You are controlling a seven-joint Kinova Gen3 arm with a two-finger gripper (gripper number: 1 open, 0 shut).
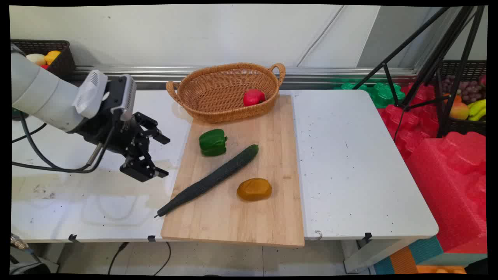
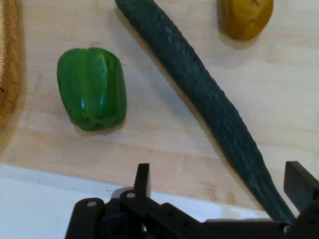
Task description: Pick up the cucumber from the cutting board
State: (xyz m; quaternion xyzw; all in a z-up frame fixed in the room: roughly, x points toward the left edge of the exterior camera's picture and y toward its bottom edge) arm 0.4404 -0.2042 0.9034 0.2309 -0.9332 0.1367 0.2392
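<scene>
Black gripper [image 1: 164, 156], fingers spread wide and empty, hovering off the cutting board's [image 1: 272, 217] left edge; nearest: green pepper [image 1: 213, 142] and cucumber [image 1: 212, 178], lying diagonally across the board.

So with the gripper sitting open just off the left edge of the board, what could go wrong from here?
1. The cucumber overhangs the cutting board's left edge right by the open gripper; a sideways nudge could swing it or roll it off.
2. The green pepper lies close beside the cucumber, so reaching for either may bump the other.
3. The hanging black cables could drag across the table.
</scene>
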